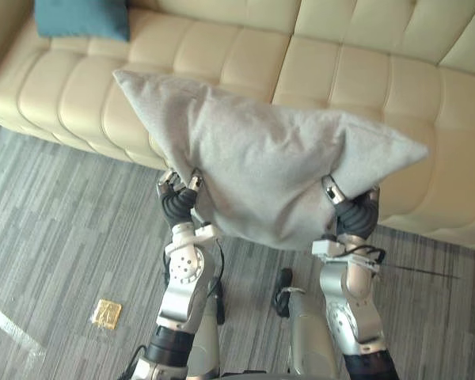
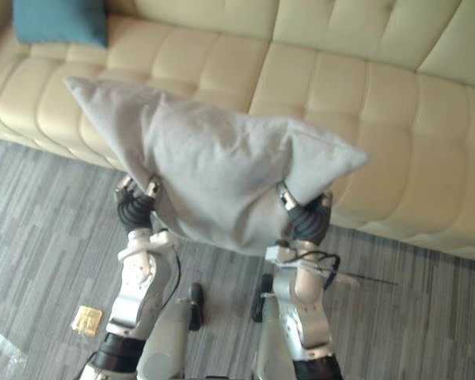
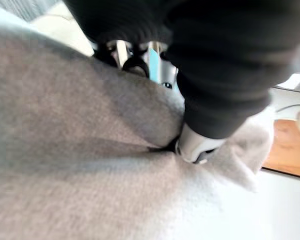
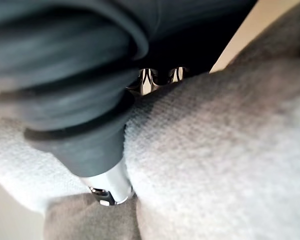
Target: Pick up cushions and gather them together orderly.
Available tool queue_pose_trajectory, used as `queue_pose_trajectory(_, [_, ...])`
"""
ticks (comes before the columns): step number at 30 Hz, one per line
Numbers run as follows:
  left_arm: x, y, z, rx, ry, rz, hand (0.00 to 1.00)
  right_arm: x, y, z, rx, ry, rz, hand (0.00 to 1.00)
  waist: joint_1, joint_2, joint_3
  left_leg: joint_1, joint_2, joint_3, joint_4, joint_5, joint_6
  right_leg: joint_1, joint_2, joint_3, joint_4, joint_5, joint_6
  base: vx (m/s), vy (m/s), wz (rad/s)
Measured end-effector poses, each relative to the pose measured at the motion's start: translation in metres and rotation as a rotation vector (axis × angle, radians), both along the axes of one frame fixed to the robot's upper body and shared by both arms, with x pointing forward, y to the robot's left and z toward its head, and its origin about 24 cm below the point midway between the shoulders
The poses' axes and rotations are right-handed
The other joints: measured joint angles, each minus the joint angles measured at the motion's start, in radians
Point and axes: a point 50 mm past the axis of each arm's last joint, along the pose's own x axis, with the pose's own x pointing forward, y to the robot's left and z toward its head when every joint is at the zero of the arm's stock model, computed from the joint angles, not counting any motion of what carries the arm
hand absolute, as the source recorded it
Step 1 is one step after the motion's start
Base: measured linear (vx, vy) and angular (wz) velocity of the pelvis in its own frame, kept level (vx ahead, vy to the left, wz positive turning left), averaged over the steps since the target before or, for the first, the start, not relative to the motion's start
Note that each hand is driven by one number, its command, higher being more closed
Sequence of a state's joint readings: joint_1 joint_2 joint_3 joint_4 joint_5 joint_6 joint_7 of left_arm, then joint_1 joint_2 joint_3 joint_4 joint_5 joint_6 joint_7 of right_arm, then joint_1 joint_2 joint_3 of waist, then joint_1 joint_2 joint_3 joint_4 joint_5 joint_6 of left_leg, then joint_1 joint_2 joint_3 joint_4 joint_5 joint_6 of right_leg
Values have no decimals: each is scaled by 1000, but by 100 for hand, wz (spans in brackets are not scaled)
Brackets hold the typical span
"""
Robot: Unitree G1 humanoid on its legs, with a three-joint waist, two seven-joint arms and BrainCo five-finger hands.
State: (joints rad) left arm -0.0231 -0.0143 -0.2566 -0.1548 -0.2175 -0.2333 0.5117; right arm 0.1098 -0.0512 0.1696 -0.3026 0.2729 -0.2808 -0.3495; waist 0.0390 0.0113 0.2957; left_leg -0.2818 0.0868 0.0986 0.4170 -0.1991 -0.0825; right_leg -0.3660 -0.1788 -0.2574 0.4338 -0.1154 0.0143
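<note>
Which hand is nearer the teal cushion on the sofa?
Left. The left hand grips the grey cushion on the side toward the teal cushion; the right hand grips its far side.

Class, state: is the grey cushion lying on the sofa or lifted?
Lifted: left hand and right hand hold the grey cushion up before the sofa.

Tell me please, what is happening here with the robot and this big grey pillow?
The robot holds one grey cushion up in the air with both hands, in front of a cream sofa. Its left hand pinches the cushion's lower left edge, and its right hand pinches the lower right side. The cushion hangs above the grey floor, not resting on anything. A teal cushion lies on the sofa's seat at the robot's far left. The grey one is not yet placed beside it.
</note>
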Motion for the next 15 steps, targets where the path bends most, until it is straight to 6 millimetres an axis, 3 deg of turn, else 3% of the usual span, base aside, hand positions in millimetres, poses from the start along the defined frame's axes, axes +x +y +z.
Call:
queue_pose_trajectory(3, [-5,0,-9,-12,35,-24,100,-5,-1,-7,1,30,2,100,0,-2,-15,26,13,-5,42,-31,-11,24,5,3,47,-41,-2,68,-30,-2])
queue_pose_trajectory(5, [-10,0,-16,-26,65,-37,100,-10,-3,-13,0,56,1,100,1,-2,-15,42,32,-12,114,-69,-19,49,13,4,96,-105,-3,15,-59,6])
queue_pose_trajectory(8, [-18,-1,-27,-51,112,-67,100,-18,-6,-18,-1,83,-10,100,3,6,-27,-54,61,-76,355,-28,-2,104,46,6,99,-142,-26,-5,-71,10])
queue_pose_trajectory(9, [-19,-2,-29,-50,122,-75,100,-19,-7,-17,0,81,-14,100,4,6,-38,-76,60,-83,368,-19,8,107,48,3,81,-141,-26,0,0,0])
queue_pose_trajectory(13, [-19,-4,-30,-29,127,-112,100,-19,-8,-7,7,32,-25,100,5,14,-60,-98,-1,-110,98,-29,0,105,56,33,-15,-123,-50,80,93,-4])
queue_pose_trajectory(15, [-19,-2,-34,-11,150,-115,100,-15,-7,-10,7,44,-24,100,27,4,-65,-57,-34,-131,16,15,-1,105,60,92,-28,-109,-21,110,183,-54])
